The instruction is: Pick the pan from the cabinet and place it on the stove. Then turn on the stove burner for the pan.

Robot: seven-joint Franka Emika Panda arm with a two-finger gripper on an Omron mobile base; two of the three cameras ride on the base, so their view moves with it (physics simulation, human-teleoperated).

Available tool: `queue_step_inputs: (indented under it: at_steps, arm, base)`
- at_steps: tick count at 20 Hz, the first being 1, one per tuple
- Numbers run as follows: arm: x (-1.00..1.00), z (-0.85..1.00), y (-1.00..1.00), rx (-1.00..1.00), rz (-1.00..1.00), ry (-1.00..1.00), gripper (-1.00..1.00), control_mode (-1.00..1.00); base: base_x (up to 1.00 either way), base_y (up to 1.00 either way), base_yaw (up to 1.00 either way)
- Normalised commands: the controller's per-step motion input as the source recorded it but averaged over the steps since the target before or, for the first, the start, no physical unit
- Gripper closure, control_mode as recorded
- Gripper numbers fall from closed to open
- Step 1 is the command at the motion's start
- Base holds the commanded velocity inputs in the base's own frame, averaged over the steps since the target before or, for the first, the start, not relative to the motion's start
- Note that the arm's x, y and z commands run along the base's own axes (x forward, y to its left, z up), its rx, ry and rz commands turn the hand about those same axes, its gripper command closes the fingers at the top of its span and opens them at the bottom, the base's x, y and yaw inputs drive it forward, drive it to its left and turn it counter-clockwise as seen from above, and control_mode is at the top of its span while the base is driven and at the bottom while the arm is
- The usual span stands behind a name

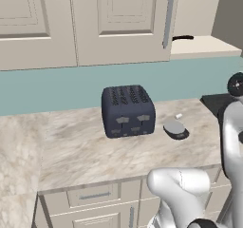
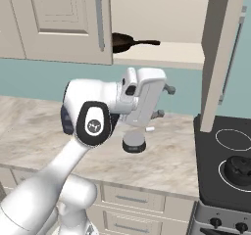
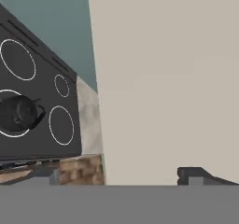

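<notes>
Up on the open cabinet (image 2: 162, 58) shelf sits the pan (image 2: 122, 42), handle pointing right (door swung aside). Below it the gripper (image 2: 169, 102) hangs empty, jaws wide. Reaching is the step; next it must rise to the handle.

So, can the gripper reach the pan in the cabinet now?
Probably yes. The cabinet stands open and the pan sits on its shelf with its handle pointing out. The open gripper is below the shelf, with nothing between them; it must rise first.
</notes>
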Motion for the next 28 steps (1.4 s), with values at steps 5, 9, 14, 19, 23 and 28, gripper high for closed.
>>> queue_step_inputs:
  at_steps: [5, 9, 14, 19, 23, 28]
  arm:
    - [-0.13, -0.02, 0.99, 0.21, 0.03, -0.26, -1.0, -1.0]
    - [0.04, 0.0, 0.95, 0.27, 0.11, -0.27, -1.0, -1.0]
    - [0.17, 0.01, 0.74, 0.3, 0.17, -0.27, -1.0, -1.0]
    - [0.34, 0.06, 0.6, 0.29, 0.24, -0.24, -1.0, -1.0]
    - [0.39, 0.15, 0.47, 0.28, 0.29, -0.26, -1.0, -1.0]
    - [0.31, 0.29, 0.4, 0.23, 0.29, -0.26, -1.0, -1.0]
  base:
    - [0.0, 0.0, 0.0]
    - [0.0, 0.0, 0.0]
    - [0.0, 0.0, 0.0]
    - [0.0, 0.0, 0.0]
    - [0.0, 0.0, 0.0]
    - [0.0, 0.0, 0.0]
